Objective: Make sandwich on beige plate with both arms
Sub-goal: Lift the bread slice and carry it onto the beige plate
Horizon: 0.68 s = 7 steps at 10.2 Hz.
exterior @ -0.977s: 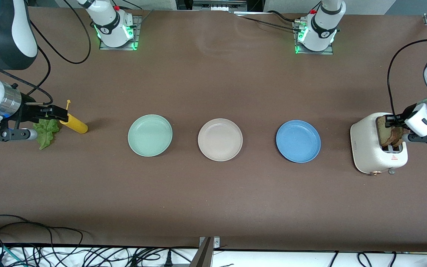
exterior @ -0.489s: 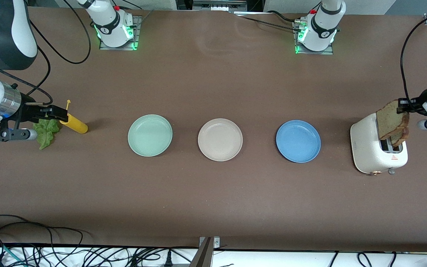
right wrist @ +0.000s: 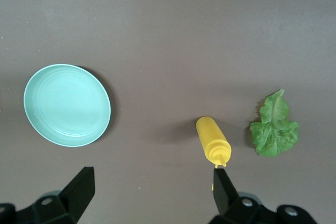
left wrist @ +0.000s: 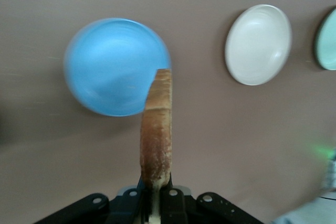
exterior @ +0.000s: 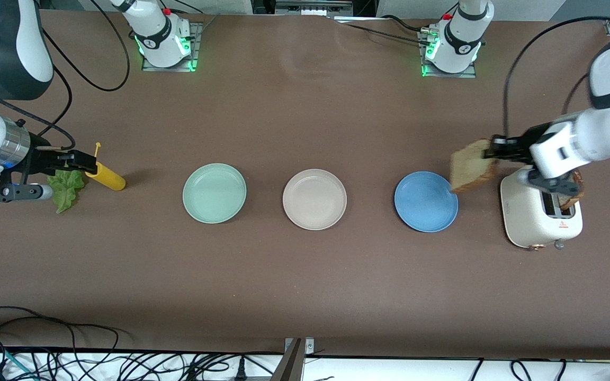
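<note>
1. The right gripper (exterior: 74, 159) hangs with its jaws spread wide and empty over the ruffled green lettuce leaf (exterior: 65, 188) and the yellow plastic squeeze bottle (exterior: 105, 177), at the right arm's end of the brown table (exterior: 305, 275); this arm waits. Dropping straight down risks knocking the bottle, which lies just beside the leaf.
2. The mint-green round plate (exterior: 214, 193), the beige plate (exterior: 314, 199), round, pale and shallow, and the blue round plate (exterior: 425, 201) lie in a row, all bare. The sandwich is not yet begun.
3. The left gripper (exterior: 495, 151) is clenched on a square slice of brown-crusted wholegrain bread (exterior: 472, 165), over the blue plate's edge toward the white toaster (exterior: 540, 214). The pinch sits at one edge only, so the slice could swing or slip; released too soon, it lands on the wrong plate.
4. A second slice (exterior: 570, 197) pokes from the toaster, mostly hidden by the arm.
5. The left wrist view shows the slice edge-on, upright between the fingers (left wrist: 173, 203). The right wrist view shows bottle and leaf clearly apart.
</note>
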Motion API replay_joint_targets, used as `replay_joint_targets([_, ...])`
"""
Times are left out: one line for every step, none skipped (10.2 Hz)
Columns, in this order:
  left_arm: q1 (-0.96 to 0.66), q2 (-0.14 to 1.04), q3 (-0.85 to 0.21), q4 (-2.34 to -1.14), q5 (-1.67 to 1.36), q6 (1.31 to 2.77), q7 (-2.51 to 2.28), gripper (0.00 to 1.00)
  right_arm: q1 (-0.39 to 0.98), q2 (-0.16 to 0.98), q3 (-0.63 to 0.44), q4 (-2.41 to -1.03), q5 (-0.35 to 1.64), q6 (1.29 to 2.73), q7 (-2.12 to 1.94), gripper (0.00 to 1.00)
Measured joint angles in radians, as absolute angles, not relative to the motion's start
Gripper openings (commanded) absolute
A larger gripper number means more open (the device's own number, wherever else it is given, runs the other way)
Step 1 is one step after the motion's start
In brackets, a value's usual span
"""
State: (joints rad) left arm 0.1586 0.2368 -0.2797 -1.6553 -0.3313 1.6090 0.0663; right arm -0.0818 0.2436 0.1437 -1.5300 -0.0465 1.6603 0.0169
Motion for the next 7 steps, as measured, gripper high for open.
replay_joint_targets([0.099,0.283,-0.281,-1.647,-0.384,1.659,0.01,0.0,-0.082,0.244,0.144,-1.53,-0.046,1.66,0.017,1.0])
replay_joint_targets([0.04,0.334,-0.283,-1.624,-0.427,1.697,-0.031,0.0,-0.082,0.244,0.144,-1.53,-0.046,1.66,0.017,1.0])
replay_joint_targets([-0.016,0.393,-0.284,-1.591,-0.481,1.734,-0.057,0.0,-0.082,0.244,0.144,-1.53,-0.046,1.66,0.017,1.0])
replay_joint_targets([-0.055,0.455,-0.284,-1.559,-0.549,1.78,-0.067,0.0,-0.082,0.244,0.144,-1.53,-0.046,1.66,0.017,1.0])
replay_joint_targets([-0.074,0.515,-0.285,-1.535,-0.61,1.829,-0.064,0.0,-0.082,0.244,0.144,-1.53,-0.046,1.66,0.017,1.0])
replay_joint_targets([-0.088,0.567,-0.285,-1.518,-0.664,1.868,-0.052,0.0,-0.082,0.244,0.144,-1.53,-0.046,1.66,0.017,1.0])
replay_joint_targets([-0.103,0.614,-0.285,-1.51,-0.722,1.892,-0.022,0.0,-0.082,0.244,0.144,-1.531,-0.046,1.66,0.017,1.0])
